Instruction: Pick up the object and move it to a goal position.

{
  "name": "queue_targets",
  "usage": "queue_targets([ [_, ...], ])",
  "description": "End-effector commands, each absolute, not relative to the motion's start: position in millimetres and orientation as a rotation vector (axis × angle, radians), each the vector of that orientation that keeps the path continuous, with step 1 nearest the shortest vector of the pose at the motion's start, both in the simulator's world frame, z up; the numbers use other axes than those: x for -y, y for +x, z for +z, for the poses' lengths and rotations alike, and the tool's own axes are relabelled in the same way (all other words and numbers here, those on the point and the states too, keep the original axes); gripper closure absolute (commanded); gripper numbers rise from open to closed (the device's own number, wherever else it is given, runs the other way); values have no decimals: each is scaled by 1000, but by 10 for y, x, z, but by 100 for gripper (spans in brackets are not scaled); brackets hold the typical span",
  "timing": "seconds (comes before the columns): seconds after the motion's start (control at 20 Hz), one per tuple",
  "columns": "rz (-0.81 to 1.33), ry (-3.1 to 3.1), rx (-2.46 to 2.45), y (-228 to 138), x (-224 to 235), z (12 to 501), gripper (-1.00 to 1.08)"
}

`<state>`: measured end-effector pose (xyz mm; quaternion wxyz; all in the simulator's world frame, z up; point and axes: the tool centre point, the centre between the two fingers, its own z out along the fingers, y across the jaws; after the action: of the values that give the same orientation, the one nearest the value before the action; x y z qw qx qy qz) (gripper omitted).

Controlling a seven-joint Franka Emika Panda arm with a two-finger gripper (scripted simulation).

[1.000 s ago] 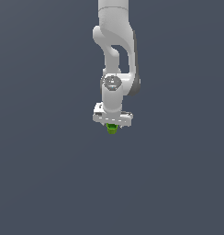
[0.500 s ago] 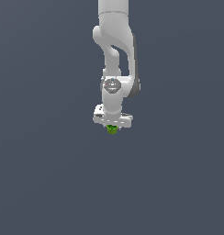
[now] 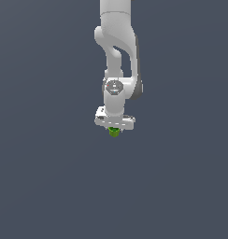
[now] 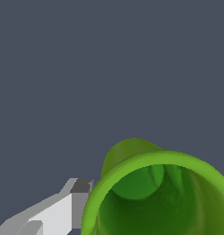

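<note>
The object, a tiny bright green cup (image 3: 114, 133) with a hollow top, sits between the fingertips of my white gripper (image 3: 114, 129), which points straight down at the middle of the exterior view. The gripper is shut on it. In the wrist view the green cup (image 4: 155, 197) fills the near corner, its open rim facing the camera. One white finger (image 4: 68, 209) with a dark pad rests against the cup's rim. The other finger is out of view. No goal marker shows.
A plain dark grey surface (image 3: 41, 186) fills both views. The white arm (image 3: 117, 46) comes down from the top of the exterior view.
</note>
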<state>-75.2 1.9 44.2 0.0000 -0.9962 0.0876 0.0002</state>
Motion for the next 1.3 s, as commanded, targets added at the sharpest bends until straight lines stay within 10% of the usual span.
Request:
queue_targets([
  [0.0,-2,-3129,-275,-713,-26,472,108],
  [1.25,-1,-3130,-275,560,-234,1338,108],
])
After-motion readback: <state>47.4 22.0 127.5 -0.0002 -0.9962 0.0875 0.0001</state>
